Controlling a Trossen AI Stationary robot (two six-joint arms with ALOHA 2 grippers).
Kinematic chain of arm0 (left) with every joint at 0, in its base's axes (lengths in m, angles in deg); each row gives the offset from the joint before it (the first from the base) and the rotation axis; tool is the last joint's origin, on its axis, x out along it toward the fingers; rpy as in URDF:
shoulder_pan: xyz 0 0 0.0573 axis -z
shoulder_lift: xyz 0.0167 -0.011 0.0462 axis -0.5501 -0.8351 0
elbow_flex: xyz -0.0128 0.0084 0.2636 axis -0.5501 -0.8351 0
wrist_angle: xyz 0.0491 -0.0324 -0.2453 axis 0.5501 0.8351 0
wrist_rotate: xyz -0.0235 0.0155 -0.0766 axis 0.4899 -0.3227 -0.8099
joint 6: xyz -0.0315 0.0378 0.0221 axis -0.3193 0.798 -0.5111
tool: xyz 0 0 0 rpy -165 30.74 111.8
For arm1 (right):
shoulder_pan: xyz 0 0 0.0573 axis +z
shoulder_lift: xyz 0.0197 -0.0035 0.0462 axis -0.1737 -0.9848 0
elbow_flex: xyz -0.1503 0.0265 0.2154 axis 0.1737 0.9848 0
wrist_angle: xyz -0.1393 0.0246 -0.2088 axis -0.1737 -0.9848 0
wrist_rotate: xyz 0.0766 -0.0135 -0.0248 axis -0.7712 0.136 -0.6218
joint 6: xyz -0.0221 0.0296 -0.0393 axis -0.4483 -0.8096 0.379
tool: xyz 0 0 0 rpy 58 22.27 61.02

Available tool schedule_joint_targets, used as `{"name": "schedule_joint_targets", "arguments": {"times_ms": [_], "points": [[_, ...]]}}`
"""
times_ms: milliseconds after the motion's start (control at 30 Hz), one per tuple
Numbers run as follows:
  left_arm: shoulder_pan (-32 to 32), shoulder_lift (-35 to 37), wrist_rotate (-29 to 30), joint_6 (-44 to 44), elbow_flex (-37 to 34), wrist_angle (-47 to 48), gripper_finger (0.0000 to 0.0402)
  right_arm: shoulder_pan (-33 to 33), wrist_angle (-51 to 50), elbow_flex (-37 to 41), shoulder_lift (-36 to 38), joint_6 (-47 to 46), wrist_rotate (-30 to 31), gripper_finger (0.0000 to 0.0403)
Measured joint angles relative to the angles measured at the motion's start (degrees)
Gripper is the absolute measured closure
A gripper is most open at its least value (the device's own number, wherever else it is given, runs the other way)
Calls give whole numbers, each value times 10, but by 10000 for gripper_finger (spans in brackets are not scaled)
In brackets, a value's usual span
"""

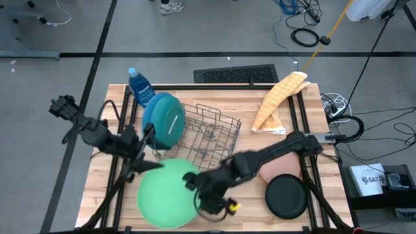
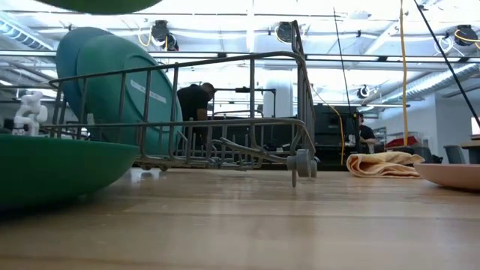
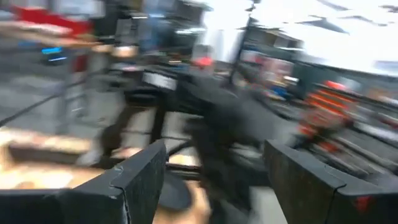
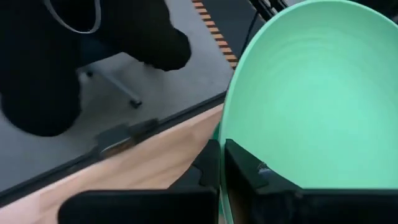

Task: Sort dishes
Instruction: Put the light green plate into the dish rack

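Observation:
The light green plate (image 1: 162, 198) is at the table's near side, left of centre, and also shows at the low view's top left (image 2: 45, 169). My right gripper (image 1: 194, 183) is shut on its right rim. My left gripper (image 1: 151, 151) is open and empty, just beyond the plate's far-left rim, near the rack. The blue plate (image 1: 156, 114) and the dark green plate (image 1: 170, 122) stand on edge in the rack's left end. The pink plate (image 1: 278, 168) and the black plate (image 1: 286, 197) lie flat at the near right. My right gripper pinches the light green plate's rim (image 4: 222, 149) between its two fingers, one finger (image 4: 252, 177) on the hollow upper face and one (image 4: 208, 165) under it. The fingers come from the table's right, slanting down. The plate is tilted, and in the low view it is clear of the table.
The grey wire rack (image 1: 211, 133) stands mid-table, just beyond the light green plate. A blue bottle (image 1: 138, 84) stands at the far left. A yellow cloth (image 1: 278, 99) lies at the far right. People show in the room behind (image 2: 196, 101).

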Motion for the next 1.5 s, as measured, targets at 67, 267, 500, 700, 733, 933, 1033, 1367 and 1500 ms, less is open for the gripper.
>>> {"name": "schedule_joint_targets", "arguments": {"times_ms": [67, 267, 500, 700, 733, 933, 1033, 1367, 1500], "points": [[0, 0, -67, 19, 10, 1, 134, -14, -38, 0, 27, 3, -17, 402], [1, 0, -124, 62, 48, 95, 134, -62, -123, 0, 104, 3, -37, 403], [-3, -8, -69, 57, 57, 209, 134, -139, -157, -1, 157, 4, -140, 403], [-19, -31, -62, 46, 57, 254, 134, -186, -175, -1, 151, 10, -204, 403], [-21, -36, -67, 39, 57, 265, 134, -188, -175, -1, 149, 14, -209, 403], [-21, -59, -82, 17, 57, 281, 135, -200, -177, 0, 149, 22, -212, 403], [-24, -66, -64, 16, 57, 293, 146, -204, -177, 0, 149, 22, -212, 403], [-40, -74, -76, 23, 57, 287, 358, -207, -179, 0, 150, 1, -196, 399], [-40, -73, -60, -4, 59, 253, 385, -201, -188, 0, 151, -56, -63, 362]]}}
